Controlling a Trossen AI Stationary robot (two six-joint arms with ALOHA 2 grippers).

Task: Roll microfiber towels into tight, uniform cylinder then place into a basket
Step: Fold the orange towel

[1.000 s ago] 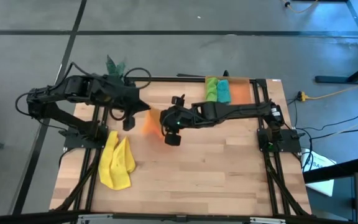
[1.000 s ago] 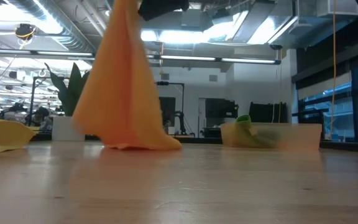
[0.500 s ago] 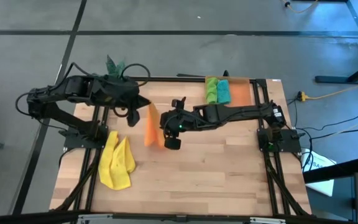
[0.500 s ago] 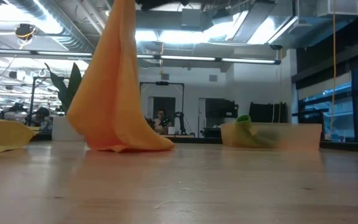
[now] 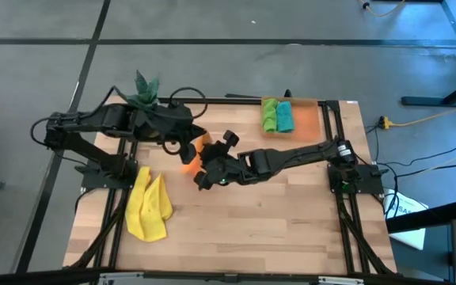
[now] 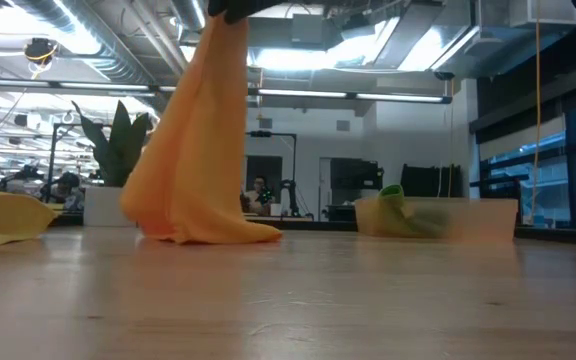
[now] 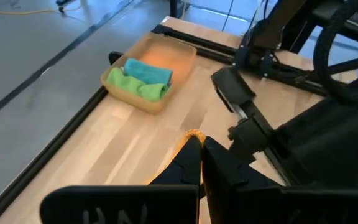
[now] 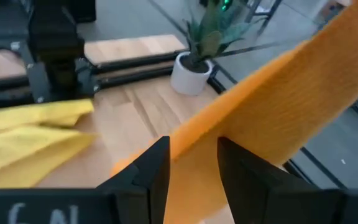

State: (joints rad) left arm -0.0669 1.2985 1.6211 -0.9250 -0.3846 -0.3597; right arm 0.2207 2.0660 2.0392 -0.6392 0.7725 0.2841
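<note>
Two grippers on one orange towel (image 6: 193,160): left gripper (image 5: 187,149) clamped tight on its top corner, hanging it to the table; right gripper (image 8: 188,163) straddles the edge, jaws apart, likely ready to spread it.

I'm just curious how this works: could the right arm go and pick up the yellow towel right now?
Probably not straight away. The right gripper has its fingers around the orange towel, which the left gripper holds up. The yellow towel lies uncovered on the table, so the way looks free afterwards.
</note>
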